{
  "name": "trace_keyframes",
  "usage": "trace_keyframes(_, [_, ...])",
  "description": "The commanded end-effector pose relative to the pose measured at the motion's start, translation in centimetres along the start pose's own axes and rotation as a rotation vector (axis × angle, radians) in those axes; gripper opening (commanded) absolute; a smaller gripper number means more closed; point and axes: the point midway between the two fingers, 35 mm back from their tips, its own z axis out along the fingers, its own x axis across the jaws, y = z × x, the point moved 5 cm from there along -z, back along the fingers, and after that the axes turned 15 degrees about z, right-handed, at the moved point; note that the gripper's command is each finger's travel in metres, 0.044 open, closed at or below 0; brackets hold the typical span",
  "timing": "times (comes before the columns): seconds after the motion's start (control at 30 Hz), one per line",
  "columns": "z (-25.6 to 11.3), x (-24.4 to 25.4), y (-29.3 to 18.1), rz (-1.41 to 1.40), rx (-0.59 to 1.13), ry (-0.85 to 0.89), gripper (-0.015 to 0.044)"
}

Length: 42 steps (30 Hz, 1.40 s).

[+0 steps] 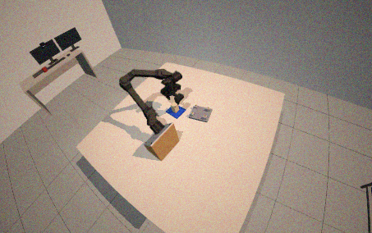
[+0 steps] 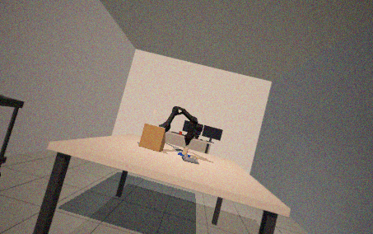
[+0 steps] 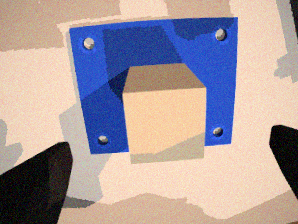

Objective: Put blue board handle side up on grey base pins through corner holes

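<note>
With its fingers spread wide and empty, the end effector [image 1: 179,101] [image 2: 187,143] [image 3: 172,144] hangs over the square handle [image 1: 175,108] [image 3: 165,122] of the blue board [image 1: 176,115] [image 3: 95,92], which lies on the table [image 1: 225,164] [image 2: 164,165] beside the grey base [image 1: 200,113] [image 2: 191,161]; grasping, seating and release all remain.

The middle of the flat blue board [image 3: 95,95] is hidden by its square tan handle [image 3: 165,120] in the wrist view. Both black gripper fingers are cut off by that picture's edges. The gold pins are blurred in the top view.
</note>
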Motion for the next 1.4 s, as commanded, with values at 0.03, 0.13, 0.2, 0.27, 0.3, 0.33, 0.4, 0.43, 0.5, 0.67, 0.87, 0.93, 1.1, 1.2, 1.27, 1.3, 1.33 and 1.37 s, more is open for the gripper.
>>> trace_keyframes(0.03, [0.8, 0.0, -0.3, 0.006, 0.007, 0.003, 0.0440])
trace_keyframes(0.13, [1.2, 0.0, -0.2, 0.006, 0.006, 0.002, 0.0440])
trace_keyframes(0.2, [1.5, 0.0, -0.2, 0.006, 0.006, 0.002, 0.0440])
trace_keyframes(0.27, [1.8, 0.0, -0.2, 0.006, 0.006, 0.002, 0.0440])
trace_keyframes(0.3, [2.0, -0.1, -0.1, 0.006, 0.006, 0.001, 0.0440])
trace_keyframes(0.33, [2.2, -0.1, -0.1, 0.006, 0.006, 0.001, 0.0440])
trace_keyframes(0.4, [2.5, -0.1, -0.1, 0.006, 0.006, 0.001, 0.0440])
trace_keyframes(0.43, [2.6, -0.1, -0.1, 0.006, 0.006, 0.001, 0.0440])
trace_keyframes(0.5, [3.0, -0.1, -0.1, 0.006, 0.006, 0.001, 0.0440])
trace_keyframes(0.67, [3.8, 0.0, -0.1, 0.006, 0.006, 0.001, 0.0440])
trace_keyframes(0.87, [4.7, 0.0, -0.1, 0.006, 0.006, 0.001, 0.0440])
trace_keyframes(0.93, [5.0, 0.0, -0.1, 0.006, 0.006, 0.002, 0.0440])
trace_keyframes(1.1, [5.8, 0.0, -0.2, 0.006, 0.006, 0.003, 0.0440])
trace_keyframes(1.2, [6.3, 0.0, -0.3, 0.006, 0.007, 0.004, 0.0440])
trace_keyframes(1.27, [6.6, 0.0, -0.3, 0.006, 0.007, 0.004, 0.0440])
trace_keyframes(1.3, [6.8, 0.0, -0.3, 0.006, 0.007, 0.005, 0.0440])
trace_keyframes(1.33, [6.9, 0.0, -0.4, 0.006, 0.007, 0.005, 0.0440])
trace_keyframes(1.37, [7.1, 0.0, -0.4, 0.006, 0.007, 0.005, 0.0440])
